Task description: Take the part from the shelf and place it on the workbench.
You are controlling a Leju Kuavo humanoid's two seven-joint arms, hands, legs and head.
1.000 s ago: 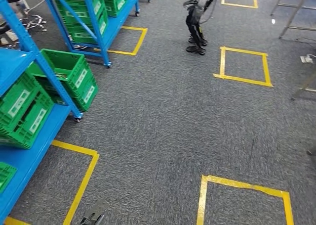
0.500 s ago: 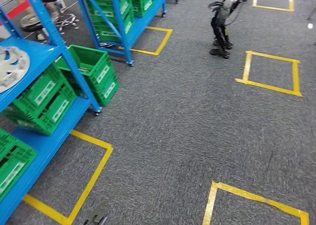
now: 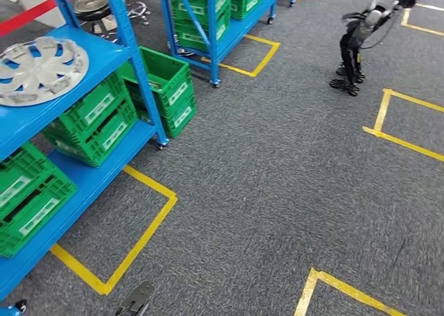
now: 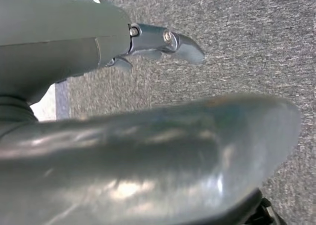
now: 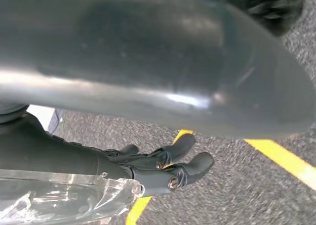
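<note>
The part is a silver wheel cover (image 3: 39,69) that lies flat on the upper level of the blue shelf (image 3: 105,55) at the far left of the head view. My left hand (image 3: 137,301) hangs low at the bottom edge of that view, over the grey carpet and well apart from the shelf. In the left wrist view its fingers (image 4: 168,39) stretch out over the carpet with nothing in them. My right hand (image 5: 160,168) also hangs over the carpet, fingers extended and holding nothing.
Green crates (image 3: 97,121) fill the lower shelf levels, and two stacked crates stand at the rack's foot. A second blue rack (image 3: 220,17) stands behind. Yellow tape squares (image 3: 133,246) mark the carpet. Another robot's legs (image 3: 352,52) stand far right.
The camera has swung to the left: the shelf has come closer and the wheel cover has come into view. My left hand stays low at the bottom edge.
</note>
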